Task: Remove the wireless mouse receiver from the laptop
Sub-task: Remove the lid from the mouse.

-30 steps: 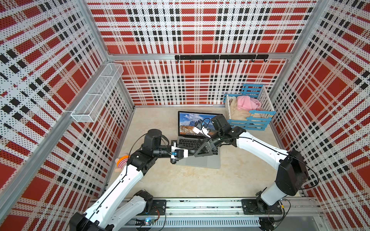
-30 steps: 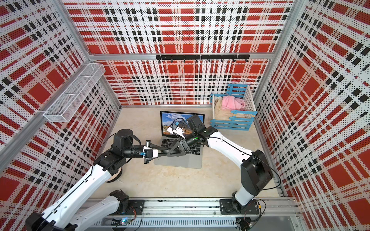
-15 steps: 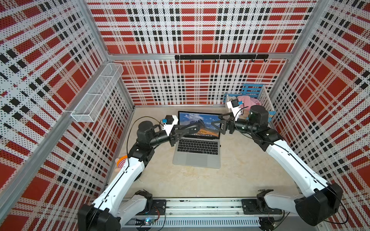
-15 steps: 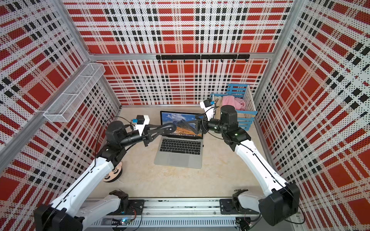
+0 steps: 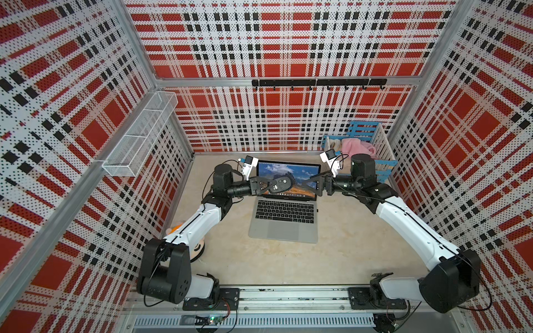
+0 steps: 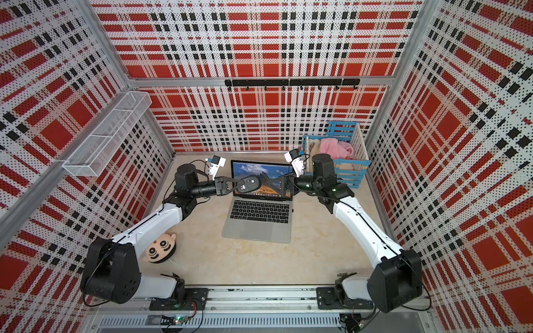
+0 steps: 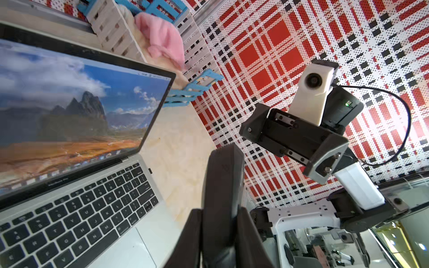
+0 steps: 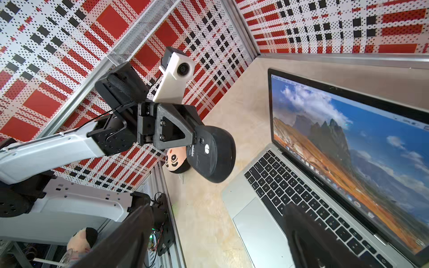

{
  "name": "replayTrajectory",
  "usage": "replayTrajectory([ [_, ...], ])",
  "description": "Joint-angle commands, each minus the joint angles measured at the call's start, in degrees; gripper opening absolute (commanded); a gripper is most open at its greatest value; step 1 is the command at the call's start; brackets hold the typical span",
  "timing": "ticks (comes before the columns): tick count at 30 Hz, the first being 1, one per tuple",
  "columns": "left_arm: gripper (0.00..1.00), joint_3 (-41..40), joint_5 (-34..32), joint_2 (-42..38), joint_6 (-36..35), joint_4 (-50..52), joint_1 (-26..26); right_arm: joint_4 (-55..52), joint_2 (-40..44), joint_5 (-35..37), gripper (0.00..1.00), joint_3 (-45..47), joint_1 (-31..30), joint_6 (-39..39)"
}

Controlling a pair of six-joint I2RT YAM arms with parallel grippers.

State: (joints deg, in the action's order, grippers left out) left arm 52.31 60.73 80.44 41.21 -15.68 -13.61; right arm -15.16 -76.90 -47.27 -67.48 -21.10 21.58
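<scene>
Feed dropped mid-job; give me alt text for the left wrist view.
The left gripper clamps a black mouse edge-on near the open laptop, whose side port holds the dark receiver. The right gripper faces it, open and empty.

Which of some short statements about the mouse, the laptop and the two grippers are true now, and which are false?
1. The left gripper holds the black mouse above the laptop. True.
2. The laptop's lid is closed. False: it is open, and the screen shows a mountain landscape.
3. The right gripper is shut on the receiver. False: its fingers stand open and empty, and the receiver sits in the laptop's side.
4. A pink cloth lies in the blue-and-white crate. True.
</scene>
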Motion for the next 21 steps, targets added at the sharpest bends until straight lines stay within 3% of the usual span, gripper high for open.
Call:
replayTrajectory([
  [1, 0.0, 0.08, 3.59, 0.9, 0.98, -1.48, -2.5, -3.38, -1.77, -2.02, 0.93, -1.07, -2.34, -0.49],
  [11, 0.0, 3.21, 3.08, 3.05, -7.23, 9.48, -4.24, -4.31, -5.94, -1.99, 0.83, -2.75, -6.17, -0.02],
  [21, 0.0, 3.0, 2.99, 2.7, -8.15, 11.2, -3.62, -1.73, -7.68, -2.96, 0.77, 0.28, -7.14, 3.84],
])
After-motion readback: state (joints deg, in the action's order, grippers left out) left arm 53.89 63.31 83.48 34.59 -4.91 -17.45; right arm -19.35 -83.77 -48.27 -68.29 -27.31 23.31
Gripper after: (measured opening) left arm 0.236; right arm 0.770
